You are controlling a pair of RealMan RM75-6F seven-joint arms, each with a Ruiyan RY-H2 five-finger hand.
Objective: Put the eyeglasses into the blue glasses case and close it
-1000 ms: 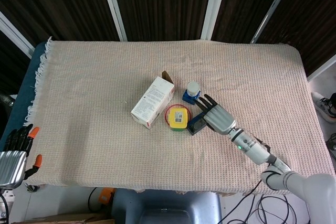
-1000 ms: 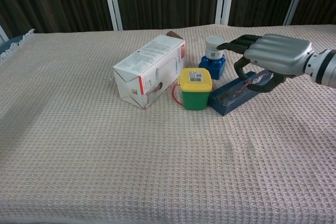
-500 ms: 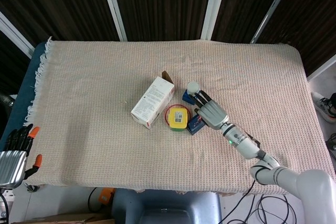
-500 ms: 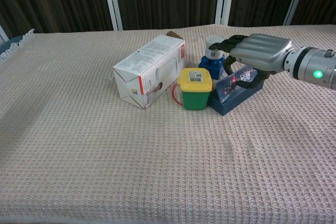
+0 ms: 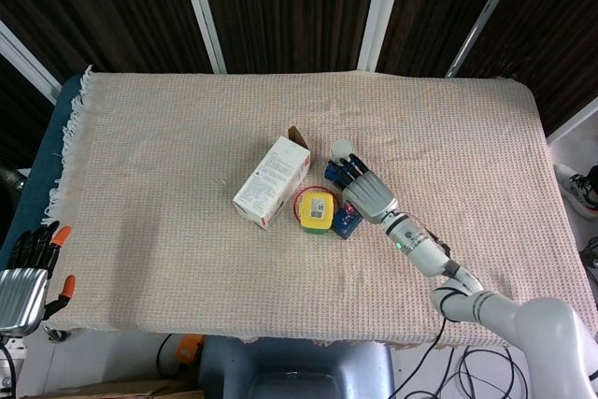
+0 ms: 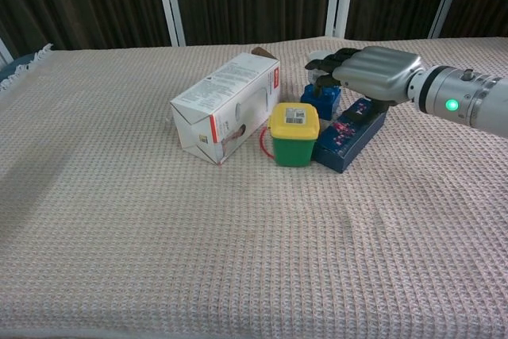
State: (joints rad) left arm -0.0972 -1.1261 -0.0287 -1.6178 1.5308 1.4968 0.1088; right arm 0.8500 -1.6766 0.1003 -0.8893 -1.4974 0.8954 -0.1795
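Observation:
The blue glasses case point(image 6: 349, 134) lies right of the green tub, its patterned lid down on the base; the head view shows only a corner of the case point(image 5: 348, 222) beside my hand. I see no eyeglasses; the inside of the case is hidden. My right hand point(image 6: 369, 73) hovers palm down over the far end of the case, touching or just above the lid, its fingers stretched over the small bottle. From above, the right hand point(image 5: 366, 192) covers most of the case. My left hand point(image 5: 23, 268) hangs off the table at the lower left, holding nothing.
A white carton point(image 6: 228, 106) lies left of a green tub with a yellow lid point(image 6: 294, 134), which touches the case. A white bottle on a blue block point(image 6: 321, 97) stands just behind the case under my fingers. A beige woven cloth point(image 6: 198, 244) covers the table.
The case lid has gone from open to down. My right hand moved left and away from me, over the case toward the bottle. The left hand stayed still.

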